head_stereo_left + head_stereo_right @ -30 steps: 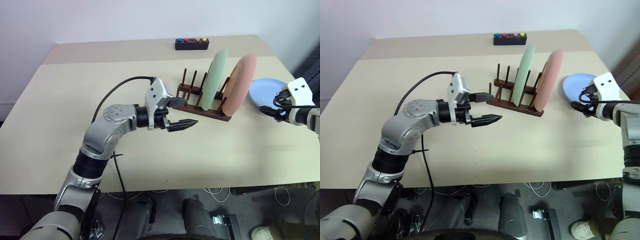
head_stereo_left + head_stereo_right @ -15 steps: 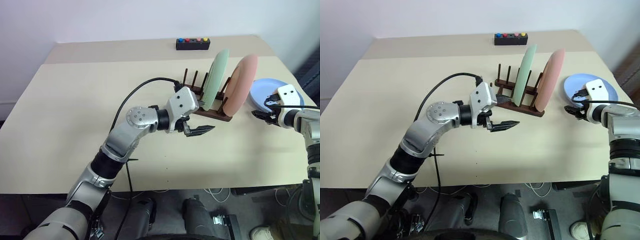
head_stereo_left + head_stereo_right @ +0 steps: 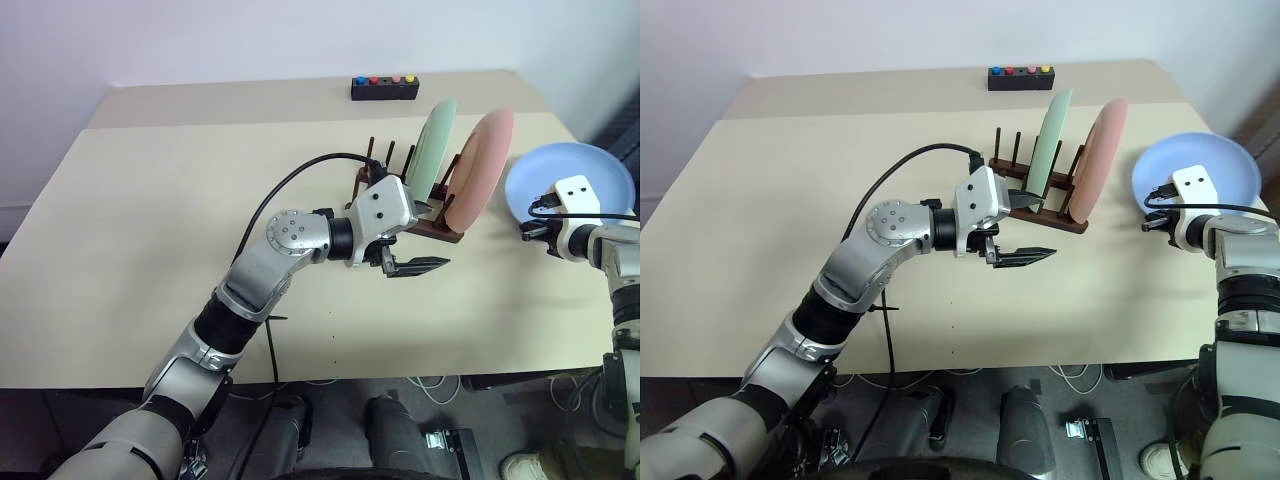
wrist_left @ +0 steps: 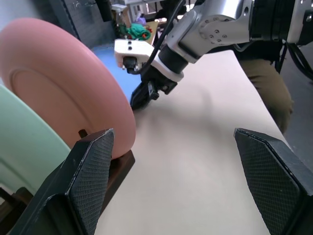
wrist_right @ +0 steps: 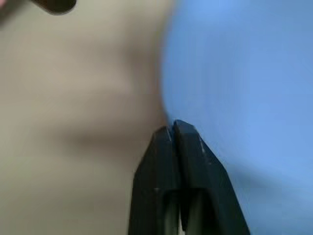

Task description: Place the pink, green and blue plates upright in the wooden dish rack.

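The wooden dish rack (image 3: 441, 233) stands right of the table's middle. In it the green plate (image 3: 435, 140) and the pink plate (image 3: 482, 160) stand upright, side by side. The blue plate (image 3: 572, 178) is tipped up off the table at the far right. My right gripper (image 3: 534, 232) is shut on its near rim, and the right wrist view shows the fingertips (image 5: 173, 131) pressed together at the plate's edge. My left gripper (image 3: 424, 242) hovers open and level just in front of the rack, pointing right, with nothing between its fingers (image 4: 88, 171).
A small black box with coloured buttons (image 3: 384, 88) sits at the table's far edge. A black cable (image 3: 290, 185) arcs over my left arm. The table's right edge runs close behind the blue plate.
My right gripper has shut on the blue plate's rim and the plate has tipped up from lying flat. My left gripper has moved right, along the front of the rack.
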{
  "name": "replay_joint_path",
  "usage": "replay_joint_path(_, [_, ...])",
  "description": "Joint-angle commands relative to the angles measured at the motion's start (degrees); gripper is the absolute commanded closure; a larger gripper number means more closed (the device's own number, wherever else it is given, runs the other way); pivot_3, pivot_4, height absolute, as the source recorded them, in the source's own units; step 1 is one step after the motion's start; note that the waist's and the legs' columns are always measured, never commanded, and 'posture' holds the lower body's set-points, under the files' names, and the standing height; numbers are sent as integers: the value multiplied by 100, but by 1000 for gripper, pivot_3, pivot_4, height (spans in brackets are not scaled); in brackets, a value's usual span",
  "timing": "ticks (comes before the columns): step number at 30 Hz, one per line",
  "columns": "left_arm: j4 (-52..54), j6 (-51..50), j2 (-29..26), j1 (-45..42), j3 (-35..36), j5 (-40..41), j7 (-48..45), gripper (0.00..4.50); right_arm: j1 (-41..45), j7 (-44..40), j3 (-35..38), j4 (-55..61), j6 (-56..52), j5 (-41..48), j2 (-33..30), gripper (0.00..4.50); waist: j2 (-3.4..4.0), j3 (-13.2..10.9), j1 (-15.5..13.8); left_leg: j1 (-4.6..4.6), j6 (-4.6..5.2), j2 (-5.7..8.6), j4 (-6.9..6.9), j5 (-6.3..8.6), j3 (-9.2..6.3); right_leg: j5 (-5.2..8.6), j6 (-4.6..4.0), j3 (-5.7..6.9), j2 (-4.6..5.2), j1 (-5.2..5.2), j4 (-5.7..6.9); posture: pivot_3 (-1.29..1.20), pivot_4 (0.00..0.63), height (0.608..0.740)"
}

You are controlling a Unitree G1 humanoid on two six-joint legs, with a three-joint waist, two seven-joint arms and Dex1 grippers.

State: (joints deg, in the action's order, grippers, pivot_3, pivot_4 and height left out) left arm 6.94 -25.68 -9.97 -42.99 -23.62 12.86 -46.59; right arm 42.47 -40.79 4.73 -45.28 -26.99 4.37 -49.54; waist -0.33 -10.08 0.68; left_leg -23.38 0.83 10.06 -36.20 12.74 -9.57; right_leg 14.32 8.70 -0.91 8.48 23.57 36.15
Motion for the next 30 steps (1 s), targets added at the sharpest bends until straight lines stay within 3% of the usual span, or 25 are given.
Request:
replay_joint_path(1, [133, 56, 44, -100, 89, -26, 37, 457, 118, -58, -24, -55, 72, -83, -18, 4451, 0, 0, -4, 0, 0, 0, 0, 0, -1, 0, 0, 1, 0, 0, 0, 0, 150, 740])
replay_joint_path(30, [-231, 333, 123, -172, 354, -51, 218, 457, 644, 642, 1405, 1276, -462, 900, -91, 4451, 2, 1, -2, -1, 0, 1, -2, 0, 1, -1, 1, 0, 1, 0, 0, 0, 150, 740])
